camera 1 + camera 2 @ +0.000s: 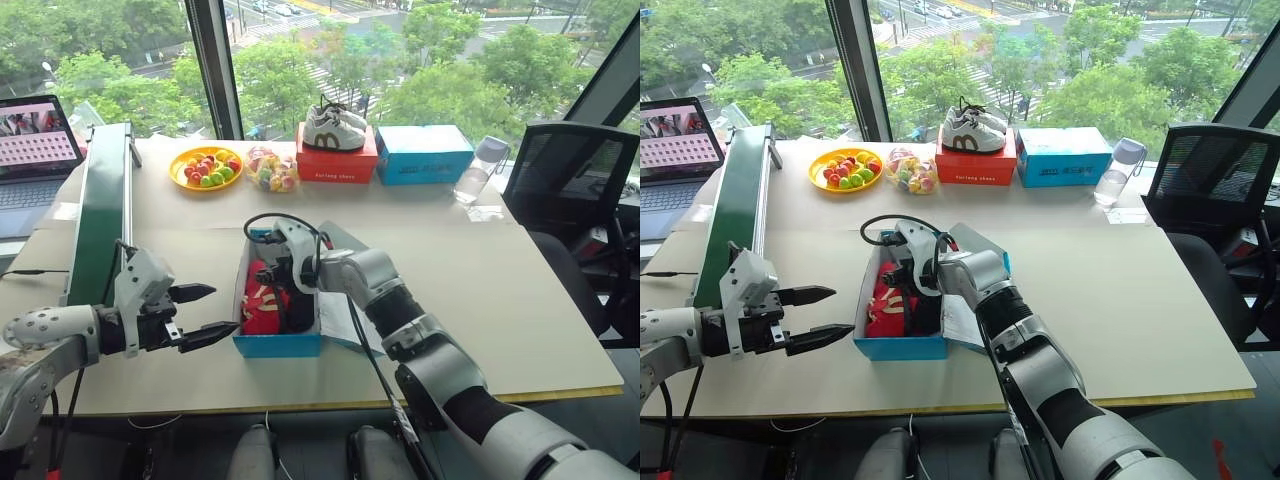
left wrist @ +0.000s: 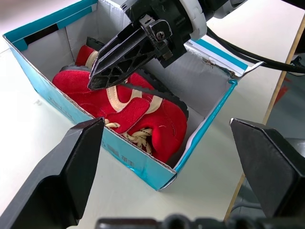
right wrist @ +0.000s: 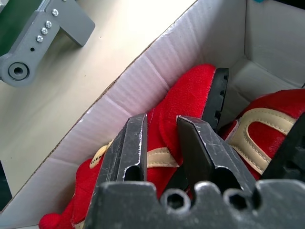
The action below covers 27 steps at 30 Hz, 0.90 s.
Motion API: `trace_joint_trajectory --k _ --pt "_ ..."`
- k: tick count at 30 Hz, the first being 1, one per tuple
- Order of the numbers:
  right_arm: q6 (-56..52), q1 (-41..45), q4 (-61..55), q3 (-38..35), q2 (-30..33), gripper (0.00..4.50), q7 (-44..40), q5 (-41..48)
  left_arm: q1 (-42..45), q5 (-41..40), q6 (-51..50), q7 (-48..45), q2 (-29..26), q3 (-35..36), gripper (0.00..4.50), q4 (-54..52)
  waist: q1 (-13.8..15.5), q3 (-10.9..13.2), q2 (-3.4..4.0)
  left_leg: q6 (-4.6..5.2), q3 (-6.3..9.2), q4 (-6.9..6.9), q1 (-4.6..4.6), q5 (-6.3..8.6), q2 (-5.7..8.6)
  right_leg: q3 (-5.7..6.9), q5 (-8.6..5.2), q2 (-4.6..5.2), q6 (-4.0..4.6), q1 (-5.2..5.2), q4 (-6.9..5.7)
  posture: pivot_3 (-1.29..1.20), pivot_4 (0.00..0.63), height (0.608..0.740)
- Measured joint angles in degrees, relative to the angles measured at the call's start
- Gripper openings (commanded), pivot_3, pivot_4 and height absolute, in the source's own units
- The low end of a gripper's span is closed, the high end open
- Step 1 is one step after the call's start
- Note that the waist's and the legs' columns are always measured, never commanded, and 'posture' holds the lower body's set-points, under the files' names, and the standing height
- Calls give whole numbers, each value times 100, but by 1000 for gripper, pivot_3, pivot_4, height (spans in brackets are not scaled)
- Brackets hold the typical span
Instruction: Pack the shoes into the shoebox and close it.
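Silver arms; black-fingered right pincer [image 1: 268, 283]

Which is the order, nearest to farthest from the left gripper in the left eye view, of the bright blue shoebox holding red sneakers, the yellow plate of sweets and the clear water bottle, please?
From the left gripper:
1. Bright blue shoebox, just beside its fingertips, holding the red sneakers.
2. Yellow plate of sweets, at the table's far side.
3. Clear water bottle, far right corner.

At the far edge of the desk [image 1: 520, 300], a yellow plate of colourful sweets [image 1: 206, 167] sits beside a clear bag of sweets [image 1: 271, 170]. White sneakers [image 1: 334, 129] rest on a red shoebox [image 1: 337, 160], just beside a plain blue box [image 1: 424, 154] and a water bottle [image 1: 479, 169]. A laptop [image 1: 36, 150] stands at the left, by a green conveyor [image 1: 100, 210]. A black chair [image 1: 575, 190] stands at the right.
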<state>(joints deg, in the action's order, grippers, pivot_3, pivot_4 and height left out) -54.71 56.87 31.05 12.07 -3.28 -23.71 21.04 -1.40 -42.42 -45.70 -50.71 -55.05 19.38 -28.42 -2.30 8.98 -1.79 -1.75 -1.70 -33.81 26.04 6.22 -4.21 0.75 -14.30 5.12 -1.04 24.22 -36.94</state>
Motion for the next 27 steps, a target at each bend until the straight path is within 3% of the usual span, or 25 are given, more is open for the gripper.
trace_joint_trajectory --k 5,6,10,12,14,16,18,22,27 --pt "-1476 -112 -1481 -702 264 1486 36 575 9 -28 -8 5 27 -25 4500 4 46 2 -4 4 -11 -2 48 -3 1 -3 19 2 27 14 -1 0 150 731" --pt "-1847 -69 -1823 -1033 301 1486 27 844 22 -33 -8 5 29 -37 4500 5 53 2 -4 9 -11 -6 53 -6 0 -3 30 0 -9 16 -5 0 150 731" --pt "-3158 425 -2890 -2493 458 1486 -46 1898 73 -31 -7 0 33 -86 4500 11 109 3 -3 40 -11 -3 63 -24 -1 -2 19 -5 -15 22 -6 0 150 731" --pt "-3567 421 -3340 -2972 826 1486 -158 2773 113 -19 -7 -3 33 -166 4500 23 139 3 -3 37 -11 -3 60 -21 -2 0 11 -4 -17 13 -2 0 150 731" --pt "-3681 -138 -3743 -2944 1625 1486 -388 3795 156 -20 1 -20 32 -216 4500 31 204 2 -7 37 -10 -4 60 -20 -1 10 3 0 -22 -5 17 0 150 731" --pt "-3734 -1400 -4331 -2652 3010 1486 -653 4931 180 5 7 -53 29 -250 4500 126 304 7 -11 22 -15 -5 71 -11 20 6 -28 26 -1 -4 24 0 150 731" --pt "-3740 -2209 -4795 -2331 3752 1486 -678 5581 186 60 8 -78 22 -272 4500 240 272 28 14 19 -38 -11 72 -8 23 -23 -27 31 -7 8 18 0 150 731" --pt "-3730 -2851 -5596 -1902 4166 1486 -478 6254 381 62 41 -152 22 -329 4500 222 111 34 13 43 -37 -13 28 -16 8 -53 -32 -2 -27 -3 11 0 150 731" --pt "-3596 -3883 -5962 -1198 4169 1486 392 5553 396 83 48 -218 15 -345 4500 245 163 35 10 12 -39 -21 29 3 14 -52 -30 9 -33 -4 14 0 150 731"
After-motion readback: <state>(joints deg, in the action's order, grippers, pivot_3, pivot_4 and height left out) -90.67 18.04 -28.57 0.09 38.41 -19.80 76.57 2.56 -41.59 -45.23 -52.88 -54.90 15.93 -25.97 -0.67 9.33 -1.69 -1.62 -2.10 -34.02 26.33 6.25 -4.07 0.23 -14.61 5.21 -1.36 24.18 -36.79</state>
